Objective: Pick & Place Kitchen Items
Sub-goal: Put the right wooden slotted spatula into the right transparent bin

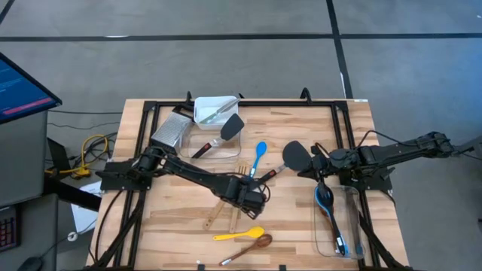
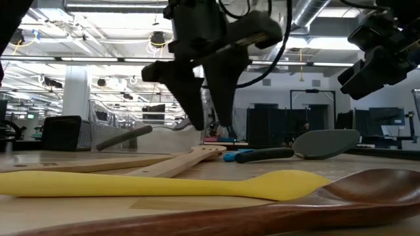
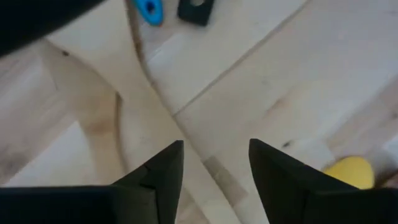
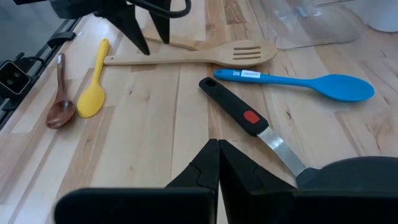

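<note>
My left gripper (image 1: 239, 202) (image 3: 214, 158) points down, open, over the middle of the table. Its fingertips stand just above the handle of a wooden slotted turner (image 4: 205, 55) that lies flat; I see no touch. A second wooden utensil (image 1: 234, 220) lies beside it. A yellow spoon (image 1: 239, 234) and a brown wooden spoon (image 1: 252, 245) lie nearer the front edge. A blue spoon (image 4: 311, 82) and a black spatula with a red spot on its handle (image 4: 245, 115) lie to the right. My right gripper (image 4: 217, 149) is shut, empty, and hovers by the spatula's head.
A clear tub (image 1: 354, 241) at the front right holds a blue utensil and others. At the far side stand a clear tub with a black spatula (image 1: 226, 132), a white tub (image 1: 215, 109) with a knife, and a metal grater (image 1: 172, 129). Black rails frame the table.
</note>
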